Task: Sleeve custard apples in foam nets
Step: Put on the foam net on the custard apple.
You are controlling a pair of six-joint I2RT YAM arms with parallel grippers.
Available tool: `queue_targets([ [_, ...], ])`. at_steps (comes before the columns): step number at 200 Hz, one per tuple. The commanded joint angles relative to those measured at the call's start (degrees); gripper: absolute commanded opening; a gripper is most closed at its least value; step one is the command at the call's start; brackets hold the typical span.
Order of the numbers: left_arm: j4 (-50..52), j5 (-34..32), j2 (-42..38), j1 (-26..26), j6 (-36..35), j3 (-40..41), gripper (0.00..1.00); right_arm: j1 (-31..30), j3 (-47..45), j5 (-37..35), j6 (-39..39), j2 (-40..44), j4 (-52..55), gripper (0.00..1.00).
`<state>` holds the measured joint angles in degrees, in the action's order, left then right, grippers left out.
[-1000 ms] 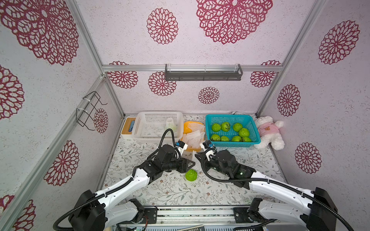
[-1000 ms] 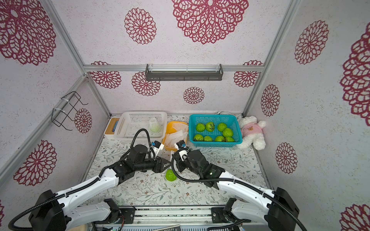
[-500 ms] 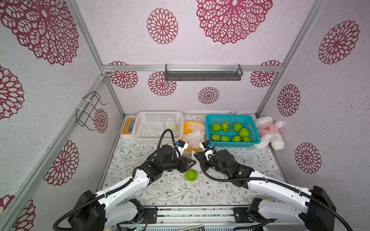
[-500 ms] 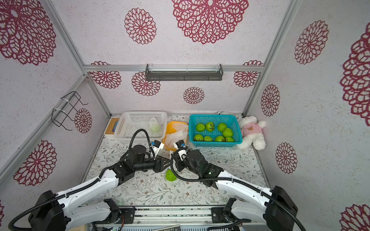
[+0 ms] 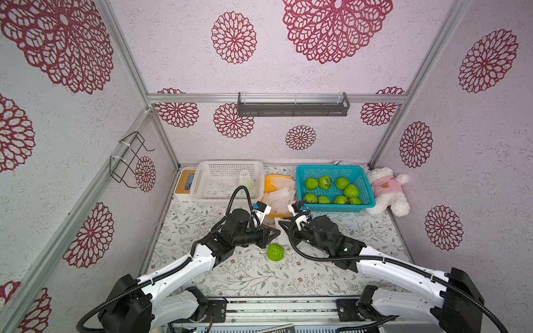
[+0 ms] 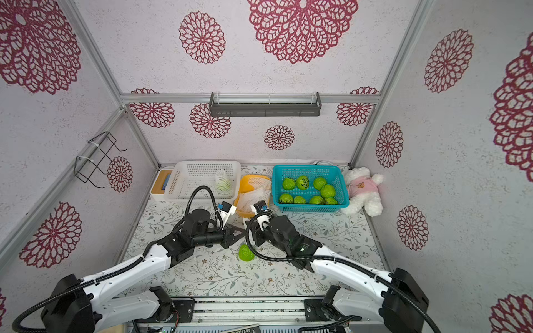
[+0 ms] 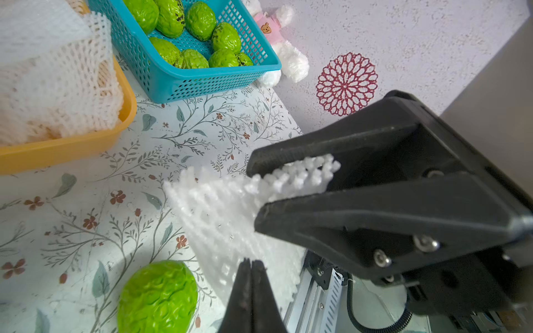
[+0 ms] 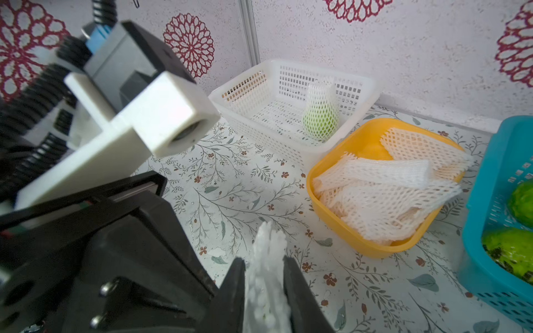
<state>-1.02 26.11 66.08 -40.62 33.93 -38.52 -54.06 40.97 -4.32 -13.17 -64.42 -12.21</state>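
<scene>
Arms (image 5: 202,255) mostly hide foam net (image 7: 227,210); custard apple (image 5: 275,252) seemingly just beside.

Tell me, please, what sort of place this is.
Probably a staged robot test booth for fruit packing, not a real shop: aluminium-framed wallpapered walls, a turquoise plastic basket of bumpy green custard apples, and a yellow plastic bowl of white foam mesh nets.
</scene>
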Motion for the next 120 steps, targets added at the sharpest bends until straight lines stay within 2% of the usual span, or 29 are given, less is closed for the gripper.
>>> queue_targets([
  [1, -0.6, -2.2, -0.9, -0.2, 0.0, 0.8, 0.00, -0.2, -0.1, -1.5, -0.5, 0.8, -1.9, 0.29],
  [30, 0.1, -5.7, -2.1, -0.2, -0.2, 1.6, 0.00, -0.2, -0.5, -1.3, -0.6, 0.9, -2.0, 0.27],
  [60, 1.6, -11.3, -4.2, -0.1, -0.2, 3.0, 0.00, -0.2, -1.4, -0.5, -0.4, 0.2, -2.0, 0.16],
  [96, 1.3, -14.1, -4.8, 0.3, 0.0, 4.9, 0.00, -0.2, -2.1, -0.6, 0.1, -1.8, -3.2, 0.15],
  [120, 0.5, -14.9, -4.1, 0.4, 0.4, 5.9, 0.00, -0.2, -2.1, -3.2, 0.3, -3.9, -4.8, 0.15],
])
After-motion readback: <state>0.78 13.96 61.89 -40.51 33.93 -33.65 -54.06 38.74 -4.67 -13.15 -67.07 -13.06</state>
